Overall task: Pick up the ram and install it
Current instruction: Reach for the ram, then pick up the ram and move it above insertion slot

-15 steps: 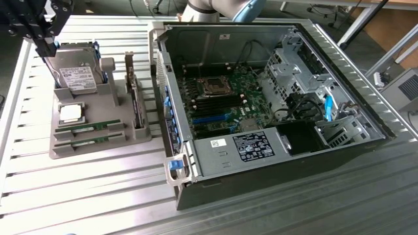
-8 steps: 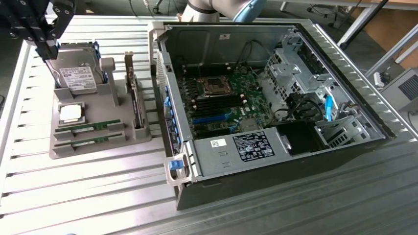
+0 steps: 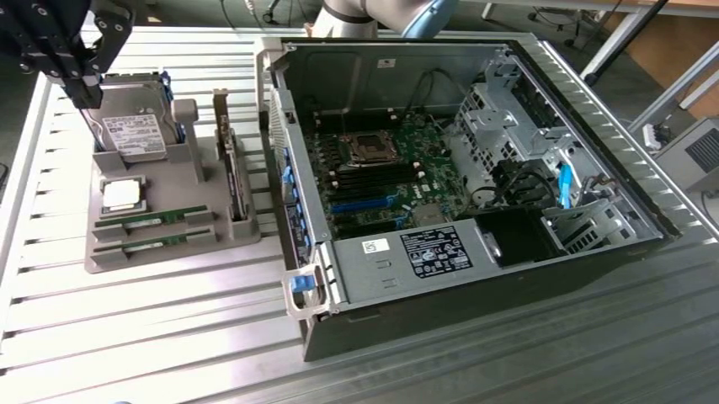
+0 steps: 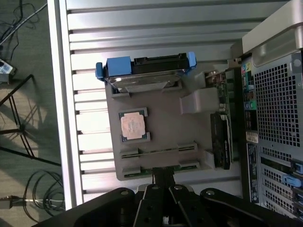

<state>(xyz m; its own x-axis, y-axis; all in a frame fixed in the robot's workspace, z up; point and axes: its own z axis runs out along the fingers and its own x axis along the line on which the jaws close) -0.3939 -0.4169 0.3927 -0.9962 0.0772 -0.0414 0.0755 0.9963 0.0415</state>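
Green ram (image 3: 151,220) in grey holder (image 3: 168,189), well apart from claw (image 3: 86,94); claw tips together.

Overall light: we see bright, daylight-like light in both views.
Brightest area: the silver slatted metal table (image 3: 67,278) bleaches almost to white on the exterior view's left.
Glare: in the wrist view, the square silver processor chip (image 4: 132,126) glows pale pink-white, and the slats beside it look washed out.
Dimmest area: the inside of the open black computer case (image 3: 371,67), where the green motherboard (image 3: 382,168) sits in shade.
Shadows: we find the table a darker grey in front of the case, and a paler lit patch lies on the grey floor (image 4: 28,189).
Silhouette: the black robot gripper (image 4: 163,175) shows as near-solid black against the bright table.
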